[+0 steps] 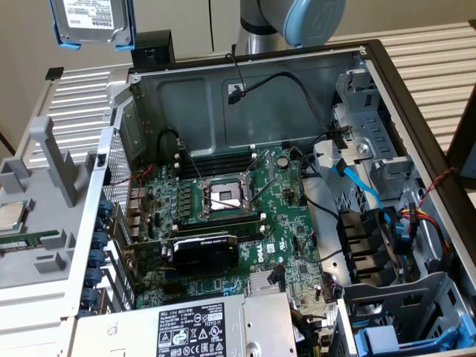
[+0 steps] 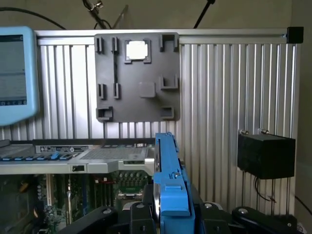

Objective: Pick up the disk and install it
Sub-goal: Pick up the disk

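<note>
The black gripper (image 2: 165, 212) squeezes the flat silver metal disk (image 2: 168, 165) in its blue plastic frame, high up near the open grey computer case (image 1: 245, 82). Best to hold tight and move slowly.

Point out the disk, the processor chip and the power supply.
disk (image 1: 91, 21): exterior view, its white label.
processor chip (image 2: 137, 49): wrist view, its silver top.
power supply (image 1: 195, 332): exterior view, its printed label.
</note>
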Robot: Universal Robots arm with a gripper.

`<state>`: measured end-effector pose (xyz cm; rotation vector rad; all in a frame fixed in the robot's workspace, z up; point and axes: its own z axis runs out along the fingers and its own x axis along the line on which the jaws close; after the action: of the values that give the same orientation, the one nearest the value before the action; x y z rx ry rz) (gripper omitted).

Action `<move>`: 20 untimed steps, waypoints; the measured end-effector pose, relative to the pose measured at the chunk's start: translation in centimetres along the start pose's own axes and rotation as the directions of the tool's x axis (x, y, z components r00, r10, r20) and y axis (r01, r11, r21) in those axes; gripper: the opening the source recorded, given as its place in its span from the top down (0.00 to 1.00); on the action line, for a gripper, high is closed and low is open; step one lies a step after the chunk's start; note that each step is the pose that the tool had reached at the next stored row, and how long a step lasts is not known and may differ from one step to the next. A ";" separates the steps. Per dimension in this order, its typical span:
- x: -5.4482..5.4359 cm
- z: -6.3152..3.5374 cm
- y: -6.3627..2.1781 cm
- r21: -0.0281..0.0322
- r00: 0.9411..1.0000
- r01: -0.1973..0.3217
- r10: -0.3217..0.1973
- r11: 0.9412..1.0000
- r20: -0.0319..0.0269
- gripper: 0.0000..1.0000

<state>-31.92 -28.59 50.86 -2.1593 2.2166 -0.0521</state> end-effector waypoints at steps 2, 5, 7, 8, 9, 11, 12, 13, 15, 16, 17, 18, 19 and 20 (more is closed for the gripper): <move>0.4 -0.02 -0.23 0.000 1.000 0.000 0.000 1.000 0.000 0.63; 1.1 -0.06 -0.63 0.000 1.000 0.000 0.000 1.000 0.000 0.63; 1.6 -0.08 -0.91 0.000 1.000 0.000 0.000 1.000 0.000 0.63; 1.8 -0.09 -1.04 0.000 1.000 0.000 0.000 1.000 0.000 0.63; 2.1 -0.10 -1.18 0.000 1.000 0.000 0.000 1.000 0.000 0.63; 2.5 -0.12 -1.48 0.000 1.000 0.000 0.000 1.000 0.000 0.63; 2.8 -0.13 -1.64 0.000 1.000 0.000 0.000 1.000 0.000 0.63; 3.0 -0.13 -1.80 0.000 1.000 0.000 0.000 1.000 0.000 0.63; 3.5 -0.13 -2.14 0.000 1.000 0.000 0.000 1.000 0.000 0.63; 3.7 -0.12 -2.35 0.000 1.000 0.000 0.000 1.000 0.000 0.63; 4.0 -0.12 -2.53 0.000 1.000 0.000 0.000 1.000 0.000 0.63; 4.2 -0.11 -2.74 0.000 1.000 0.000 0.000 1.000 0.000 0.63; 4.4 -0.10 -2.97 0.000 1.000 0.000 0.000 1.000 0.000 0.63; 4.6 -0.09 -3.21 0.000 1.000 0.000 0.000 1.000 0.000 0.63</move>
<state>-28.85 -33.29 51.08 -2.1593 2.2166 -0.0522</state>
